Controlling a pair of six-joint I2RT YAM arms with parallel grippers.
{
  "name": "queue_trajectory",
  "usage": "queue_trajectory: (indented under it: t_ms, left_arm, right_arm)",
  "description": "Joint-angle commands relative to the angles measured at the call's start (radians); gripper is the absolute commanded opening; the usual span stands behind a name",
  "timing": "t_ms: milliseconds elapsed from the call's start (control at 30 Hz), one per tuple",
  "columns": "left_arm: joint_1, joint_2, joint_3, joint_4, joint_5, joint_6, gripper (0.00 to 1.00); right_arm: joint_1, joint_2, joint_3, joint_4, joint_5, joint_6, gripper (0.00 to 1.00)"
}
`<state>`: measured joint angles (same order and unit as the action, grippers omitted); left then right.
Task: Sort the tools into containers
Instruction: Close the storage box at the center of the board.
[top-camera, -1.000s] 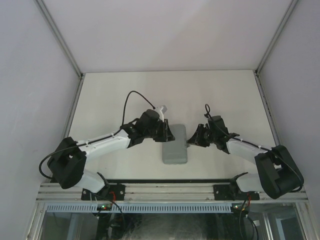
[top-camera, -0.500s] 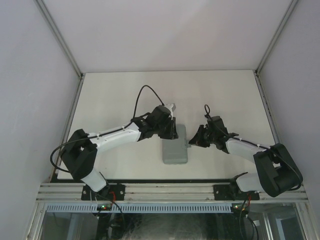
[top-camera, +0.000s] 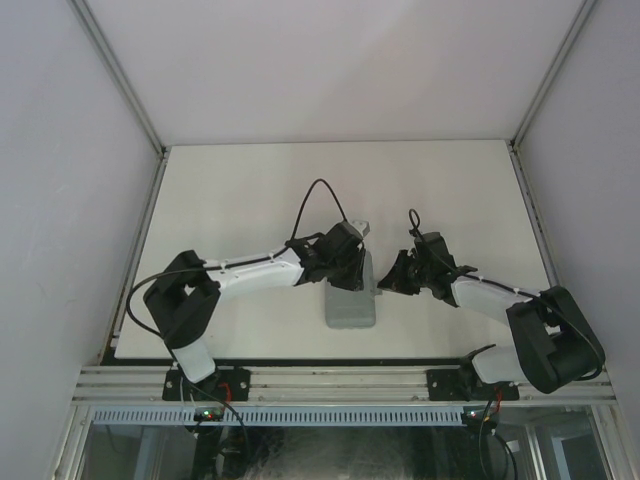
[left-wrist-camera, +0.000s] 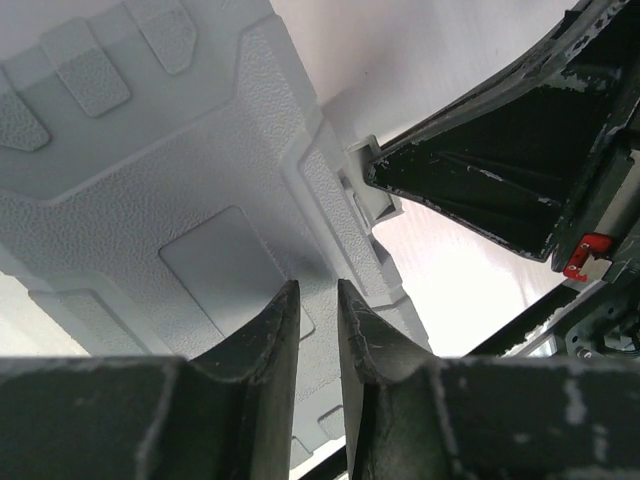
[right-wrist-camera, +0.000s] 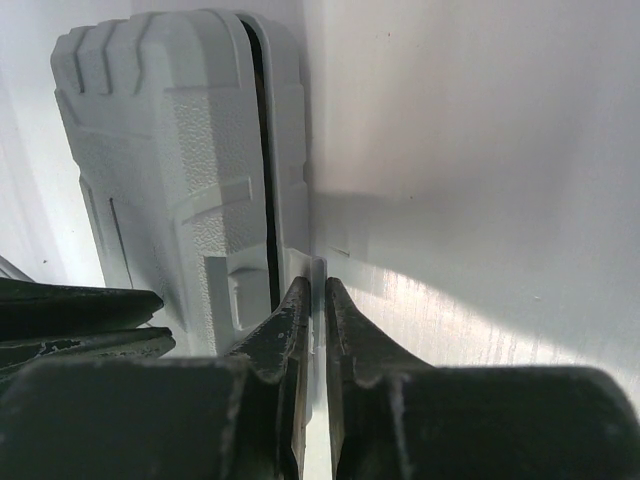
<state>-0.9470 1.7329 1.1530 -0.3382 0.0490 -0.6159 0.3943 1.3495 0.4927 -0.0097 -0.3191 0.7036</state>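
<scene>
The only container I see is a grey hinged case, lying closed on the white table; no tools are in view. My left gripper hovers over the case's middle, near the right edge. In the left wrist view its fingertips stand a narrow gap apart above the textured lid, with nothing between them. My right gripper is at the case's right edge. In the right wrist view it is shut on a thin grey latch tab sticking out beside the case's seam.
The white table is walled on three sides by pale panels. An aluminium rail with both arm bases runs along the near edge. The right gripper's black fingers show in the left wrist view, close by the case's edge.
The left arm has swung right, carrying its gripper from the case's left side to above its middle, near the right edge. The right gripper has closed on the latch tab without shifting place.
</scene>
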Motion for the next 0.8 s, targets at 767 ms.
queue_trajectory:
  t_ms: [767]
  left_arm:
    - [-0.027, 0.081, -0.060, -0.069, -0.077, -0.003, 0.24]
  right_arm:
    - [0.008, -0.085, -0.088, 0.091, -0.002, 0.057, 0.10]
